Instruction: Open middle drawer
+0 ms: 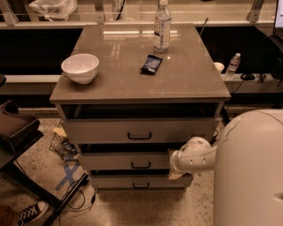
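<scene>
- The middle drawer (119,161), a wide, shallow grey-beige drawer with a plain flat front and a small dark bar handle at its centre, sits second from the top in a low cabinet (66,115). A dark gap shows above its front panel.
- The cabinet holds three drawers. The taller-fronted top drawer (101,131) is above the middle one and the narrow bottom drawer (115,182) is below it, each with a similar dark bar handle.
- The gripper (175,168) is at the end of a smooth, rounded white arm (194,154). It is at the right end of the middle drawer's front, near the cabinet's right corner; whether it is spread or closed cannot be told.
- The robot's large, smooth white body (254,172) fills the lower right.
- The glossy grey-brown tabletop (119,81) carries three things:
  - one round white bowl (80,67) at the left, with nothing visible inside;
  - one upright clear plastic bottle (162,26) near the back;
  - one flat dark snack packet (151,64) in front of the bottle.
- A second, smaller clear bottle (233,65) stands on the ledge to the right of the cabinet.
- A crumpled pale plastic bag (53,7) lies behind the cabinet at top left.
- The speckled floor (132,209) bears a blue tape cross (68,174), and a black-and-white sneaker (31,211) is at lower left.
</scene>
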Available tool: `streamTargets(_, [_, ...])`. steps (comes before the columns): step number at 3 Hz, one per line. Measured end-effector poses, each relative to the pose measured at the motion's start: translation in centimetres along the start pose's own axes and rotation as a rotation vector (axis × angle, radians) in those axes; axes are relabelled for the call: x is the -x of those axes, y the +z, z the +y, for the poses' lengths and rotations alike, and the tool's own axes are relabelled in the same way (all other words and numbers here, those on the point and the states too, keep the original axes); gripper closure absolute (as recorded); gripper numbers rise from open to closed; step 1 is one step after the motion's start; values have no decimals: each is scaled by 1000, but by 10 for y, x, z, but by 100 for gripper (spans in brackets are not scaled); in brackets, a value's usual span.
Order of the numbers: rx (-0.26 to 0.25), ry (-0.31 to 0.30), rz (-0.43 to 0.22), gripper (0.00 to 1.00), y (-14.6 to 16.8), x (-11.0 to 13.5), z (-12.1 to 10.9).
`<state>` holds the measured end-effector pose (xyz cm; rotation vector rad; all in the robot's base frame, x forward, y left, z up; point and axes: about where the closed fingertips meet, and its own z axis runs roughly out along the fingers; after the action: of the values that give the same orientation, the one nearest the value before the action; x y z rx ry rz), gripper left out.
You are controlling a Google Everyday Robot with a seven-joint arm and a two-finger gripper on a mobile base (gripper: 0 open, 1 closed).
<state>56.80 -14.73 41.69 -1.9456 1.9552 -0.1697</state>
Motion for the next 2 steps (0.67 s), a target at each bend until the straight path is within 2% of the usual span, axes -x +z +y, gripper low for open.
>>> streamTargets(2, [16, 10, 56, 85, -16, -9, 8])
